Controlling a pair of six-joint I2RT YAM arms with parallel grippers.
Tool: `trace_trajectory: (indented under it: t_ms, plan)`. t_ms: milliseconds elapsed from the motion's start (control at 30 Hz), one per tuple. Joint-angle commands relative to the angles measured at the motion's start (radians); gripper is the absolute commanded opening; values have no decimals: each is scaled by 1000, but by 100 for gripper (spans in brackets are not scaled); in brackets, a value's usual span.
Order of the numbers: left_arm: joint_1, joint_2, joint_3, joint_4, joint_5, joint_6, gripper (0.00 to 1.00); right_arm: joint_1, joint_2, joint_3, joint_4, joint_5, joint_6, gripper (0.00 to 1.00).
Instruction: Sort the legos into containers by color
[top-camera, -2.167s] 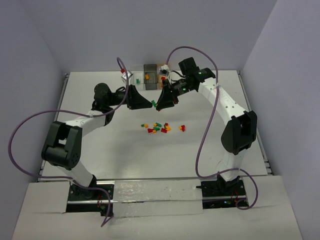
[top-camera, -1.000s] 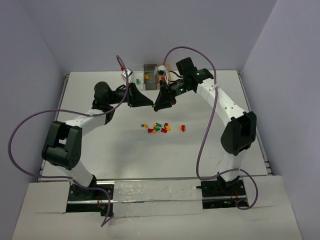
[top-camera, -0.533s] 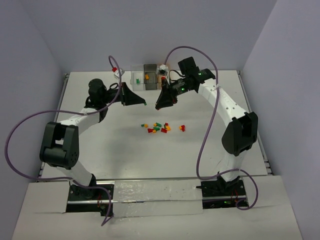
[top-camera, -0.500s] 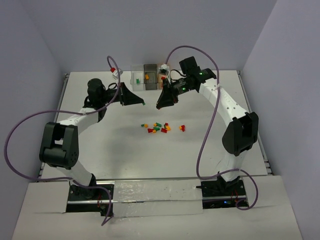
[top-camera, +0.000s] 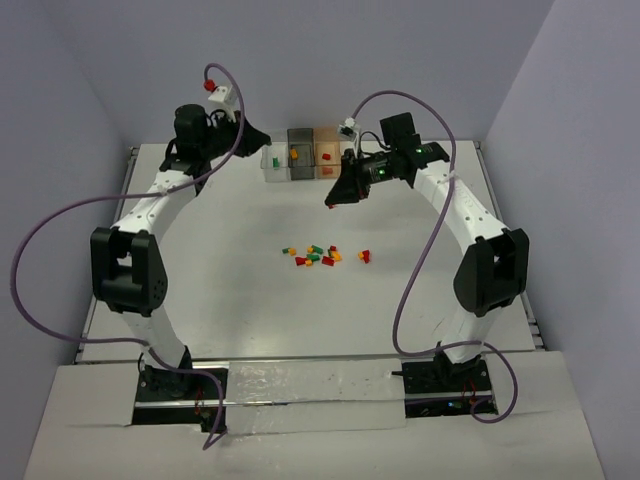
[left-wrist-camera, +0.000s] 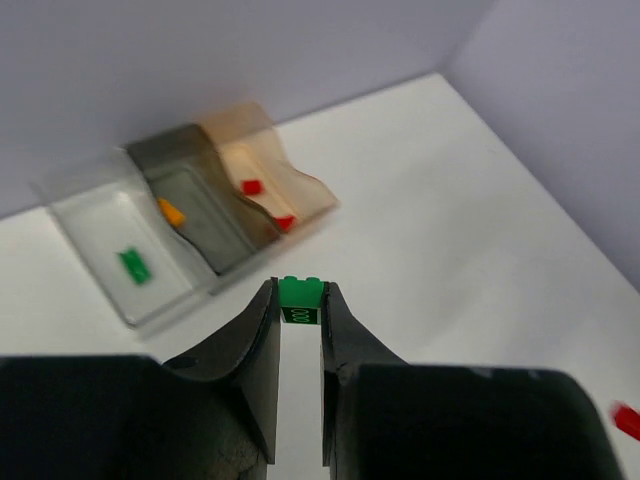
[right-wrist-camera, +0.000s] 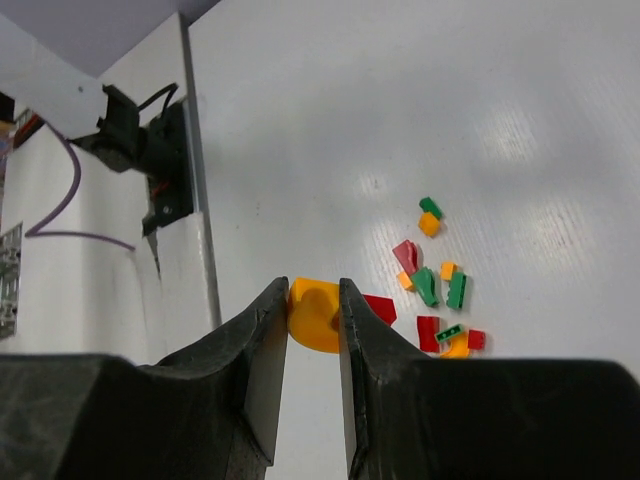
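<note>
Bricks in both grips! The left gripper (left-wrist-camera: 299, 305) is clamped on a green lego (left-wrist-camera: 300, 290), pinched right at the fingertips above the white table (left-wrist-camera: 450, 200), just short of the three containers (top-camera: 300, 155) at the top centre of the overhead view. The clear box (left-wrist-camera: 95, 220) holds one green brick (left-wrist-camera: 134, 265), the smoky grey box (left-wrist-camera: 200, 200) one orange brick (left-wrist-camera: 171, 211), and the orange-tinted box (left-wrist-camera: 262, 160) two red bricks (left-wrist-camera: 252, 186). The right gripper (right-wrist-camera: 312, 300) squeezes an orange-yellow lego (right-wrist-camera: 318, 320), lower right of the boxes. The loose pile (top-camera: 322, 256) sits mid-frame.
</note>
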Motion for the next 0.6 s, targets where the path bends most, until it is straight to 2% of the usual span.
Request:
trace_trajectory:
  t_ms: [0,233,567]
  plan:
    - [-9,120,120,-44,-271,92,0,-10,-92,-38,207,98,181,0]
    - [-25,317,283,-5,-322,98,0,-27,-94,-39,268,132,262,0]
    - [-25,468,425,-39,-321,92,1,-28,-107,-87,306,142,299,0]
